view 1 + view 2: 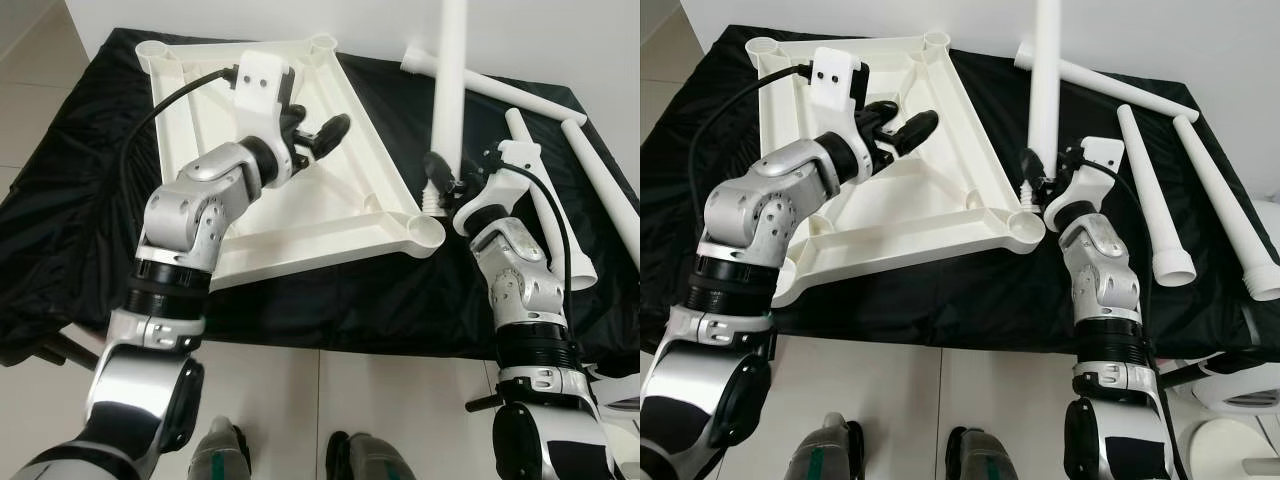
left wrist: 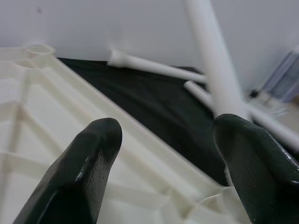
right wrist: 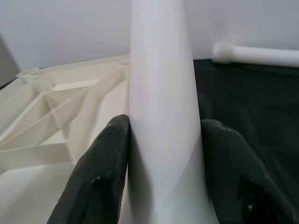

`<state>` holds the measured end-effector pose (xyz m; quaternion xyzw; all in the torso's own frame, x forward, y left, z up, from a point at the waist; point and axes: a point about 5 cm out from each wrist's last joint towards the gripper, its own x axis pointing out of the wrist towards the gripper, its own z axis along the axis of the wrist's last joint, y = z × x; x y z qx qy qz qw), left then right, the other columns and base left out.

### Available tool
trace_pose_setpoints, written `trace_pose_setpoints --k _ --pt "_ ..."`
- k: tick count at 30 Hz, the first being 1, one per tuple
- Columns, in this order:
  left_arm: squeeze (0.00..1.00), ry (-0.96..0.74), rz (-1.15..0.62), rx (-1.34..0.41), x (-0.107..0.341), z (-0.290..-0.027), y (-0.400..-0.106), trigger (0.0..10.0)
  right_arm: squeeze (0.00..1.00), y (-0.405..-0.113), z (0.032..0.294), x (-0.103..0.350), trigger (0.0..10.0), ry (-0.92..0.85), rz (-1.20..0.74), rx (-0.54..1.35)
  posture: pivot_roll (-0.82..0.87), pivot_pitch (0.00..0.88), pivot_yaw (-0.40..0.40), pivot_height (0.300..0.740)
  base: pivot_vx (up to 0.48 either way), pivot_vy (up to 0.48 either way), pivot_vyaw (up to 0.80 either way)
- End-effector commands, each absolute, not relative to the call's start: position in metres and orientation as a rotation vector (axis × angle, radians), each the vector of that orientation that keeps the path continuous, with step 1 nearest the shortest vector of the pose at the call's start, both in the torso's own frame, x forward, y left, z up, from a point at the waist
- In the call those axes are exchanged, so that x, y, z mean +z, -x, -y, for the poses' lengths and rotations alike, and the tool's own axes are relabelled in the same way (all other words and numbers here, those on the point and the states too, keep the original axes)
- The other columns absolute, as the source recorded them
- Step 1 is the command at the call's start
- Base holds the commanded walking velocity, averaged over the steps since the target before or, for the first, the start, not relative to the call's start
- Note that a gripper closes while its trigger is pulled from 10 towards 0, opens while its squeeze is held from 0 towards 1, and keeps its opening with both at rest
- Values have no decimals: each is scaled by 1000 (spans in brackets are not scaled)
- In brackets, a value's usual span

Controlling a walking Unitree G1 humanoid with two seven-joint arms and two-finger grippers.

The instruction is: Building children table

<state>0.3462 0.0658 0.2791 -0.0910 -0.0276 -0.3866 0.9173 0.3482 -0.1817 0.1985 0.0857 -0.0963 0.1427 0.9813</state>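
On black cloth, upside down: white tabletop, ribbed underside up, round leg sockets at its corners. Nearest the right arm, corner socket, open and facing up.

Above the ribs, over the middle of the tabletop: left gripper, fingers spread wide, clasping nothing. Seen from the left wrist, two dark fingertips well apart, with the pale ribs and the tabletop's edge between them and cloth beyond.

Just beside the corner socket: right gripper, closed around a white leg near its lower end. Held upright, leg rising out of the top of the head views, threaded tip pointing down beside the socket; whether tip and socket touch, cannot tell. From the right wrist, both black fingers pressed against the leg's sides, tabletop behind on one side.

Farther back on the cloth, near the wall: another leg, lying flat and slanting toward the right edge. To the right of the right arm: two more legs, side by side, wide ends toward the robot.

Beneath the cloth's front edge: pale tiled floor, with the robot's two feet at the bottom of the head views.
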Motion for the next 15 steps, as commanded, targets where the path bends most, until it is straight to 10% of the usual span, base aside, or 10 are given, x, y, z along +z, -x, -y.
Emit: trace_pose_setpoints --k 1,15 --pt "0 217 68 -916 286 -59 -341 10000 0 -345 182 204 10000 -141 244 309 26 87 -62 740 0 0 0" --pt "0 328 88 -981 314 -59 -347 10000 0 -325 164 201 10000 -86 283 591 20 78 -59 740 0 0 0"
